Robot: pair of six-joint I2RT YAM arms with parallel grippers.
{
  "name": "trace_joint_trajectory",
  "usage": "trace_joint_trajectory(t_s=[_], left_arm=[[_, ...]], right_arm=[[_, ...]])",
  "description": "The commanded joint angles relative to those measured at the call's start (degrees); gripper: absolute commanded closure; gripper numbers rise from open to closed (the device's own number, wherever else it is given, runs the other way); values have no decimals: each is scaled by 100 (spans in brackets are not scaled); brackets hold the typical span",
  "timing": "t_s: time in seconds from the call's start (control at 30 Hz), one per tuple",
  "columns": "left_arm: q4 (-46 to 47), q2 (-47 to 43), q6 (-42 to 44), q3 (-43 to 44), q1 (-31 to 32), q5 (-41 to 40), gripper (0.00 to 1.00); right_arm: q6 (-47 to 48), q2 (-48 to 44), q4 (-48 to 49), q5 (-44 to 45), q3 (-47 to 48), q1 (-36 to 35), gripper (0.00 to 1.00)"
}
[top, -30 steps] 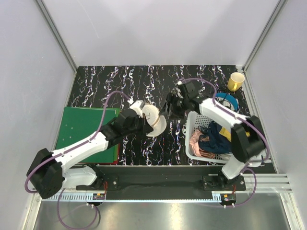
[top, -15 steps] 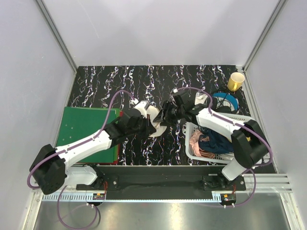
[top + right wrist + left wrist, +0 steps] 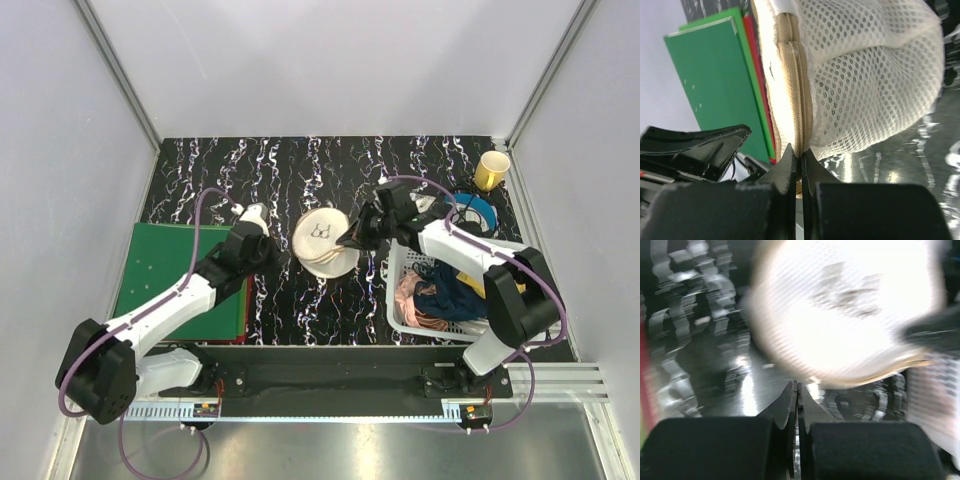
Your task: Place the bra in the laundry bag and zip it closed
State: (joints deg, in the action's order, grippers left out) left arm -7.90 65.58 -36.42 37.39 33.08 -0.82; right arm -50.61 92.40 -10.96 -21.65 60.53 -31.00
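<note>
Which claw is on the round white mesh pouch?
The right claw, pinched shut on the zip seam of the pouch; the left claw is shut too but sits apart from it.

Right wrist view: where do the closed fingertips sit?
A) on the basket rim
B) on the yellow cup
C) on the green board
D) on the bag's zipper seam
D: the right gripper has its shut tips meeting on the tan zipper seam at the edge of the laundry bag; the green board lies behind, apart from the tips.
</note>
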Motion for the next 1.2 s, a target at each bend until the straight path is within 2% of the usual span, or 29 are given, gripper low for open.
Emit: trace_joint_trajectory(t_s=[0.0, 0.13, 0.17, 0.27, 0.3, 0.4, 0.5, 0.53, 0.57, 0.6, 0.67, 0.7, 0.77, 0.8, 0.83, 0.87, 0.93, 0.97, 1.07, 1.1, 1.17], left_arm=[[-230, -142, 206, -100, -74, -86, 100], [297, -335, 416, -284, -65, 1071, 100], [472, -388, 486, -293, -30, 1153, 100], [526, -537, 619, -249, 49, 1171, 77], [570, -529, 636, -232, 49, 1372, 58], [1096, -441, 181, -249, 41, 2029, 41], [1966, -257, -696, -346, 58, 2594, 34], [2159, -126, -743, -311, 76, 2630, 32], [2144, -81, -691, -250, 145, 2613, 23], [2031, -20, -264, -41, 207, 2448, 14], [1408, 130, 282, 241, 452, 2184, 14], [1179, 200, 703, 521, 515, 1895, 16], [669, 489, 917, 769, 594, 1700, 40], [589, 552, 935, 875, 594, 1630, 47], [588, 587, 866, 858, 594, 1603, 49], [649, 544, 761, 815, 594, 1568, 48], [955, 369, 383, 517, 594, 1498, 39], [1009, 255, 260, 402, 594, 1419, 29], [879, -185, -241, 59, 568, 998, 20], [808, -343, -721, -81, 542, 604, 19], [632, -432, -1233, -284, 289, 521, 18]], right_arm=[[324, -4, -143, -85, 327, 270, 100], [324, 111, -134, -295, 442, 279, 100], [324, 112, -134, -366, 451, 279, 100], [367, 6, -134, -497, 372, 279, 100], [455, -55, -126, -524, 354, 279, 100], [526, -152, -99, -647, 240, 270, 98], [342, -178, 285, -893, 21, 279, 89], [272, -196, 427, -955, -145, 279, 88], [175, -205, 550, -1112, -217, 279, 87], [174, -214, 647, -1157, -270, 279, 82], [331, -231, 657, -1245, -340, 279, 69], [419, -240, 648, -1254, -358, 279, 58], [778, -301, 526, -1289, -341, 279, 48], [911, -336, 333, -1272, -297, 279, 43], [1034, -424, 227, -1202, -279, 279, 35], [1331, -485, 87, -1123, -253, 270, 31], [1684, -609, -440, -782, -148, 279, 25], [2051, -740, -625, -692, -112, 279, 24], [2729, -1047, -1065, -420, -138, 279, 23], [2862, -1153, -1118, -349, -182, 270, 23], [3152, -1381, -1110, -243, -349, 270, 26]])
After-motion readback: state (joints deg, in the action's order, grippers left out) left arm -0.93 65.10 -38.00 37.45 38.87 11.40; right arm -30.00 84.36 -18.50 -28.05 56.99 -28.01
